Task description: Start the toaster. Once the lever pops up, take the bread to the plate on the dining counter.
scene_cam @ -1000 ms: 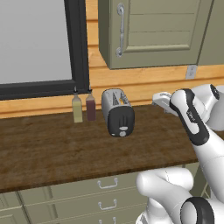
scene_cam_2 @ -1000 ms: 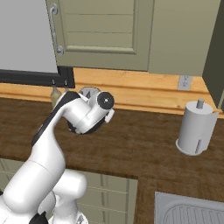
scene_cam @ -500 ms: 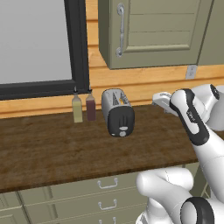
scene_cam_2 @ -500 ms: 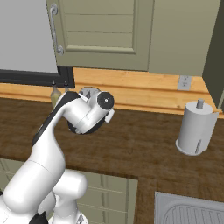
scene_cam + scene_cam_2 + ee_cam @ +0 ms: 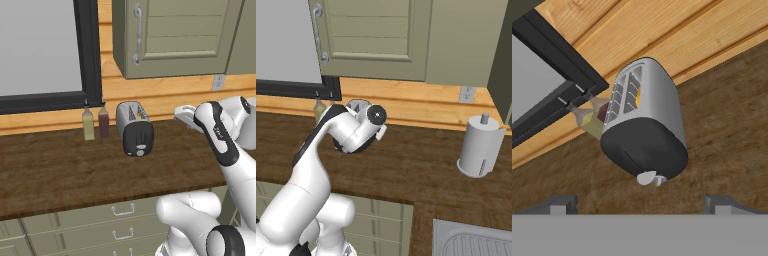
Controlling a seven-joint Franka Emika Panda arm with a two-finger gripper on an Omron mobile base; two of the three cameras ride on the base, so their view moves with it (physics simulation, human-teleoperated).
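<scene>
Toaster (image 5: 134, 127): stands on the wooden table (image 5: 60, 170) just in front of the plank back wall, its glossy black end face turned toward the robot, probably so the controls can be reached from the front; body is rounded chrome with two slots on top.
Bread (image 5: 637, 97): a sliver of tan shows inside one slot in the hand view; it sits low in the toaster, so toasting looks under way.
Lever (image 5: 659, 180): a tiny pale grey tab low on the black face, beside a small round knob (image 5: 645, 177); it appears pushed down.
Gripper (image 5: 639, 204): fingers stand wide apart and hold nothing; the hand hangs well short of the toaster and looks straight at its end face, holding still until the lever pops up.
Bottles (image 5: 96, 121): two slim ones, one yellowish and one dark red, stand just left of the toaster under the black window frame (image 5: 87, 55).
Paper towel roll (image 5: 480, 147): a matte white cylinder on its holder, well off to the right.
Table surface: dark, streaky wood grain above sage-green drawers.
</scene>
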